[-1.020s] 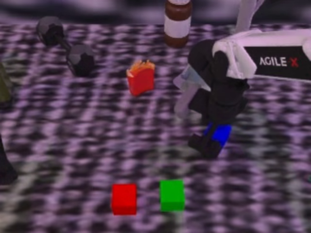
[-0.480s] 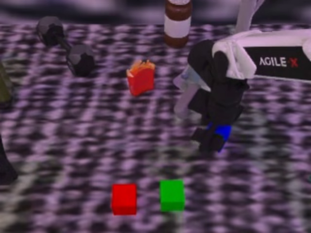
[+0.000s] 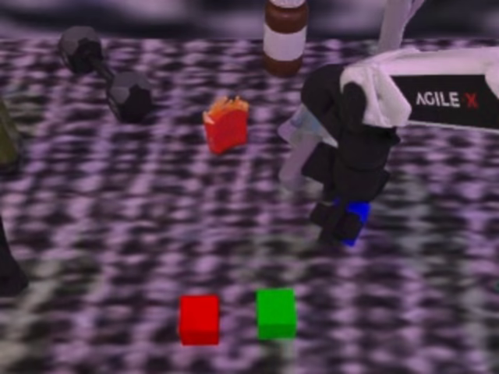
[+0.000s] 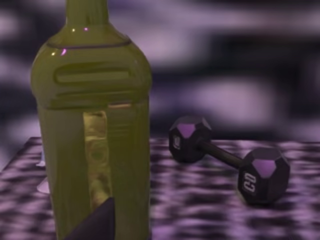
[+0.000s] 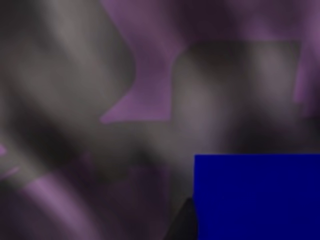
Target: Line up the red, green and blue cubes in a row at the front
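Note:
The red cube [image 3: 199,318] and the green cube [image 3: 276,313] sit side by side near the front edge, a small gap between them. Farther back and to the right lies the blue cube [image 3: 359,212], with my right gripper [image 3: 343,222] reaching down from above and shut on it. In the right wrist view the blue cube [image 5: 257,197] fills one corner, with a dark fingertip [image 5: 186,220] against its side. My left arm [image 3: 8,273] is parked at the left edge of the table.
A red carton with an orange jagged top [image 3: 226,125] stands behind the cubes. A black dumbbell [image 3: 109,74] lies at the back left, a brown-and-white bottle [image 3: 285,35] at the back centre. An olive-green bottle [image 4: 92,125] stands close before the left wrist camera.
The right gripper's fingers have drawn in against the blue cube, which now shows less beside them. The red and green cubes have not moved.

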Robot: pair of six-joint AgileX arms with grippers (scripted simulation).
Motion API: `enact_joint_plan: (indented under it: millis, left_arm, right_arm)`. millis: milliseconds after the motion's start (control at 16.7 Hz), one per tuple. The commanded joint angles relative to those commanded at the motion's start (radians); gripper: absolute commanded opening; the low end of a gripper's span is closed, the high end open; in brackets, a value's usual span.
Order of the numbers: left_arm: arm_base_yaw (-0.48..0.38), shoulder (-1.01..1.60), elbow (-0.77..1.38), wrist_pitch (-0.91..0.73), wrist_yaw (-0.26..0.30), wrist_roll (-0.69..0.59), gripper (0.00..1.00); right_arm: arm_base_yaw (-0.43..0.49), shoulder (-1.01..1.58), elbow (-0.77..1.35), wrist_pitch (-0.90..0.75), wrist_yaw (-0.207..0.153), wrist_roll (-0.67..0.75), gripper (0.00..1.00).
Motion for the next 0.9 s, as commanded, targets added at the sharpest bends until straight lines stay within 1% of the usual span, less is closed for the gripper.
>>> enact_joint_plan:
  millis: [420, 780, 900]
  left_arm:
    - [0.0, 0.0, 0.0, 0.0, 0.0, 0.0, 1.0]
    - [0.0, 0.0, 0.0, 0.0, 0.0, 0.0, 1.0]
    - [0.0, 0.0, 0.0, 0.0, 0.0, 0.0, 1.0]
  right_arm:
    - [0.001, -0.016, 0.013, -0.022, -0.003, 0.001, 0.0]
    - [0.006, -0.083, 0.121, -0.207, -0.003, 0.002, 0.0]
    - [0.007, -0.099, 0.14, -0.234, -0.003, 0.001, 0.0]
